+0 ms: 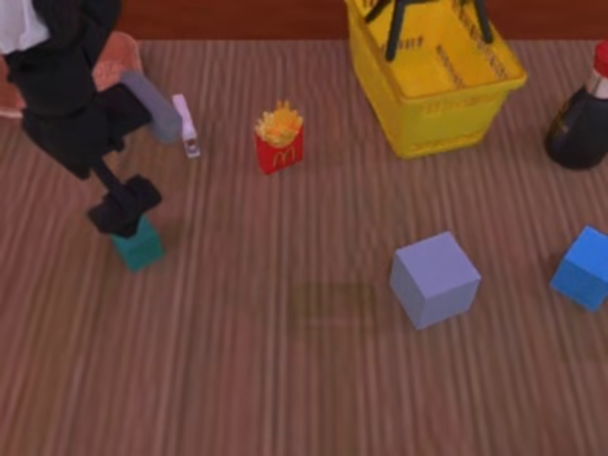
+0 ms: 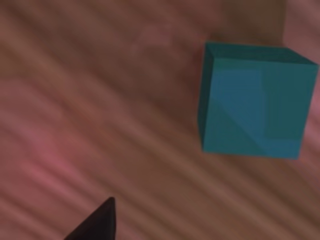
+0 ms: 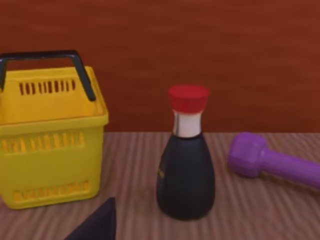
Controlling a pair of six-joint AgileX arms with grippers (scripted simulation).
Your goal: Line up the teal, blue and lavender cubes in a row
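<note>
From above, nothing is lined up yet: the small matte teal cube (image 1: pixel 140 245) is sitting at nine o'clock under the left gripper (image 1: pixel 124 211), the large lavender cube (image 1: pixel 434 279) at four, the bright blue cube (image 1: pixel 581 269) beyond it at three.

The left wrist view is showing the teal cube (image 2: pixel 255 100) untouched; finger spread, cannot tell.

The right wrist view is showing a yellow plastic basket (image 3: pixel 49 137) and a soy sauce bottle (image 3: pixel 186 160); the right arm is parked out of the top view.

Brown striped wood-grain table (image 1: pixel 285 380); reddish-brown wood-textured wall (image 3: pixel 200 45) behind far edge.
</note>
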